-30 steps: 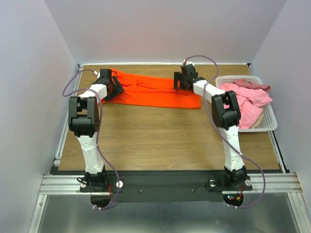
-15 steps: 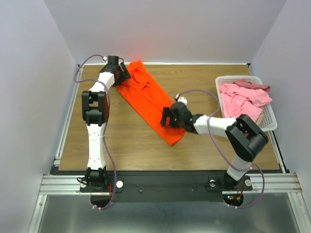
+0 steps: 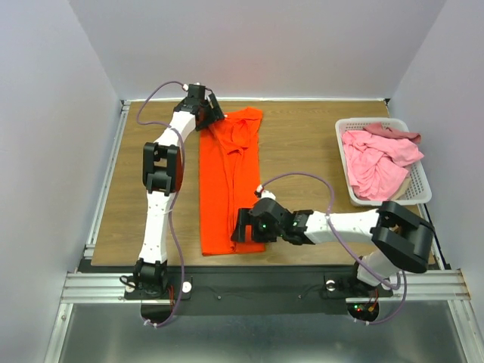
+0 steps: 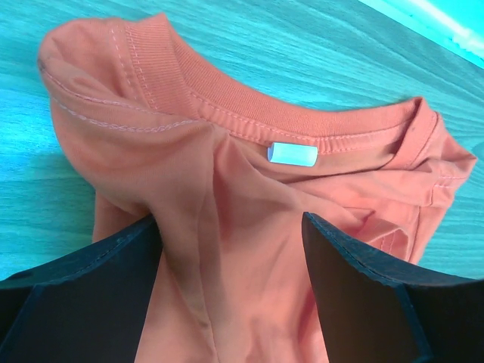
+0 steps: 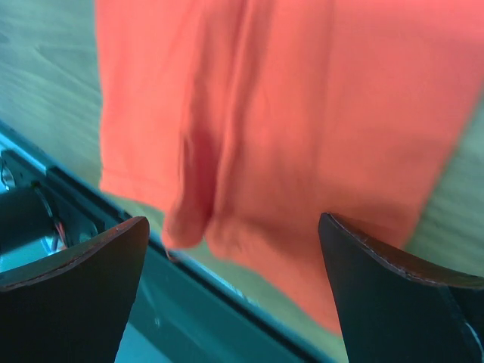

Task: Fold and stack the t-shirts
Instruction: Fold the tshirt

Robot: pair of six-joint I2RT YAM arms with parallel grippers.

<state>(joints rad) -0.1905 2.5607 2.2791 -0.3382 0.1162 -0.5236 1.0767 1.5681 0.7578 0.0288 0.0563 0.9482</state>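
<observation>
The orange-red t-shirt lies as a long narrow strip running from the back of the table to its near edge. My left gripper is at the collar end. In the left wrist view its jaws stand wide apart, with bunched cloth and the collar label between and ahead of them. My right gripper is at the hem end, open, with the hem between its fingers just above the table's near edge. Pink t-shirts fill the basket.
The white slatted basket stands at the right side of the wooden table. A black rail runs along the near edge, close under my right gripper. Grey walls close in the back and both sides.
The orange-red shirt swung from lying crosswise along the back to lying lengthwise. My right gripper travelled from the back to the near edge at the hem; my left moved right along the back.
</observation>
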